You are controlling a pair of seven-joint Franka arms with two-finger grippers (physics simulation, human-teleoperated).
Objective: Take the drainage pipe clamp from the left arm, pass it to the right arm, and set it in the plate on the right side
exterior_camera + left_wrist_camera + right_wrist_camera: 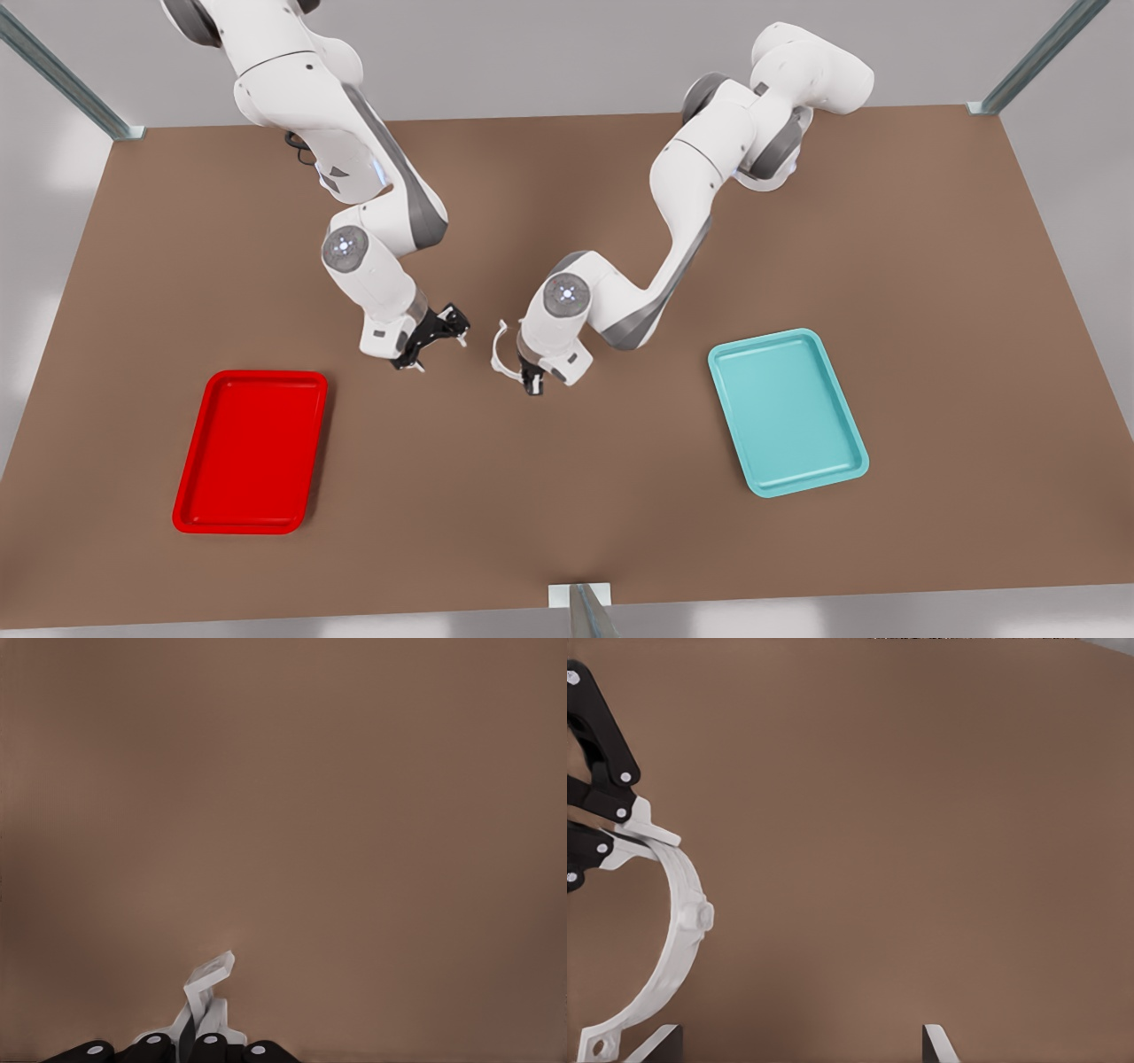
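- My left gripper [530,379], on the arm at the front view's right, is closed on one tab of the small white half-ring drainage pipe clamp [501,353]; in my left wrist view the black fingers [209,1047] pinch the white tab [211,979] between them.
- The clamp hangs in the air above the brown table [567,496], in the gap between my two grippers, well apart from both trays.
- My right gripper [436,341], on the arm at the front view's left, is spread open and holds nothing; in its wrist view the clamp's arc [680,930] sits off to one side of my fingertips [937,1043], not between them.
- Risk, as I judge it: closing now would miss or clip only the clamp's edge, since it is off-centre.
- The thin curved band could twist or slip if I pinch it on the arc, and releasing the left before the right is firm would drop it onto the table.
- The glossy red rectangular plate [252,452] is my goal, not the teal tray [787,409].
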